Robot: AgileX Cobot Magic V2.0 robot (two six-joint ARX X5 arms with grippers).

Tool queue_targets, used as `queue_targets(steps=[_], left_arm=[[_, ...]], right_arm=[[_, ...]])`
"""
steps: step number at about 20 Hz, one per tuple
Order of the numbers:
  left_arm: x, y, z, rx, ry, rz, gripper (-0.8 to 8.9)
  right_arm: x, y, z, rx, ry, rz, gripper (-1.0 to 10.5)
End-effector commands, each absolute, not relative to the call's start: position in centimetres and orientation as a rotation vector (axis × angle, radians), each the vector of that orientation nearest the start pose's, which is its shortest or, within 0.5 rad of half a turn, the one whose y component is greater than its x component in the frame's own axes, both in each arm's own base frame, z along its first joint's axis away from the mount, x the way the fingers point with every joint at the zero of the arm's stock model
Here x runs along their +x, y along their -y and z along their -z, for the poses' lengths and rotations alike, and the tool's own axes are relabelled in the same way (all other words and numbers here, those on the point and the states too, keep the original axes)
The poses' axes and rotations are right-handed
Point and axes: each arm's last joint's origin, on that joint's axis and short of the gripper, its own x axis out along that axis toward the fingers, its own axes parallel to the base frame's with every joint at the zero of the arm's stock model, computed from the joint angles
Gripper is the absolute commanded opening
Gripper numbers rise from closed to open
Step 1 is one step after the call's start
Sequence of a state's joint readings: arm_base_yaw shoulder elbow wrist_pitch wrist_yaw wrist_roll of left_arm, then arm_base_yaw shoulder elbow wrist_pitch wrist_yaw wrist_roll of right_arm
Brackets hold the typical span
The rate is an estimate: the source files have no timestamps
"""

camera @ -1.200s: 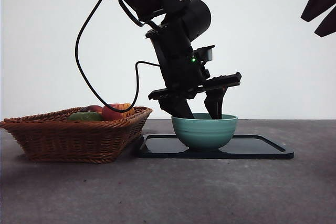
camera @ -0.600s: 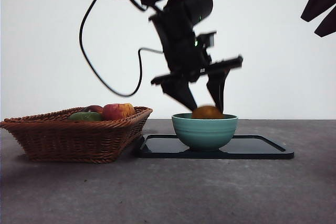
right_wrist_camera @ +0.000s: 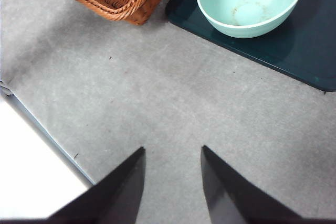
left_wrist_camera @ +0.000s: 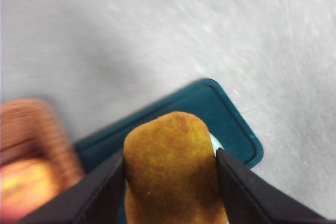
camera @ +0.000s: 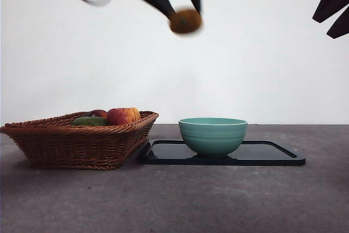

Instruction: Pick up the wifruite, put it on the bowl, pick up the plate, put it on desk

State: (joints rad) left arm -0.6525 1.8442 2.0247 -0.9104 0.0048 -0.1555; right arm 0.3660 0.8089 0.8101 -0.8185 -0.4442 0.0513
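Left gripper (left_wrist_camera: 170,174) clamped on wifruite (left_wrist_camera: 172,169), jaws flush on both sides, high above desk (camera: 174,200). Bowl (camera: 212,135) well below it, empty, on dark tray (camera: 272,154). Right gripper (right_wrist_camera: 172,179) waiting, jaws apart, empty.

The left gripper (camera: 184,12) is showing only as blurred jaws, its arm cut off by the front view's top edge. The wifruite (camera: 185,21) is smearing too. The basket (left_wrist_camera: 31,150) is looking blurred, probably from motion.
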Motion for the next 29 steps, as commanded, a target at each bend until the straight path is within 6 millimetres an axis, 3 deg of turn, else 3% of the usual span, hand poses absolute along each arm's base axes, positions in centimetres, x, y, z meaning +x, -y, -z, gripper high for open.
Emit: queue_targets(steps=[1,4,6,11,14,17,24,29], left_arm=[[29.5,22.0,-43.0,0.084,-0.675,0.576,2.13],[26.8,18.7,-45.9,0.071,-0.642,0.513,2.14],[25.2,16.8,-46.8,0.082,-0.658,0.46,2.14],[22.4,14.0,-46.7,0.07,-0.653,0.388,2.14],[21.4,13.2,-43.9,0.021,-0.642,0.367,2.14],[21.4,12.8,-39.7,0.027,-0.648,0.291,2.14],[23.9,13.5,-29.7,-0.044,-0.683,0.219,2.14],[26.0,12.9,-24.6,-0.024,-0.777,0.146,2.18]], right_arm=[[13.4,-6.5,-29.0,0.07,-0.838,-0.752,1.7],[13.4,-6.5,-29.0,0.07,-0.838,-0.752,1.7],[13.4,-6.5,-29.0,0.069,-0.838,-0.752,1.7],[13.4,-6.5,-29.0,0.07,-0.838,-0.752,1.7],[13.4,-6.5,-29.0,0.07,-0.839,-0.752,1.7],[13.4,-6.5,-29.0,0.071,-0.839,-0.752,1.7],[13.3,-6.5,-28.9,0.074,-0.847,-0.75,1.7],[13.3,-6.5,-28.9,0.075,-0.847,-0.749,1.7]])
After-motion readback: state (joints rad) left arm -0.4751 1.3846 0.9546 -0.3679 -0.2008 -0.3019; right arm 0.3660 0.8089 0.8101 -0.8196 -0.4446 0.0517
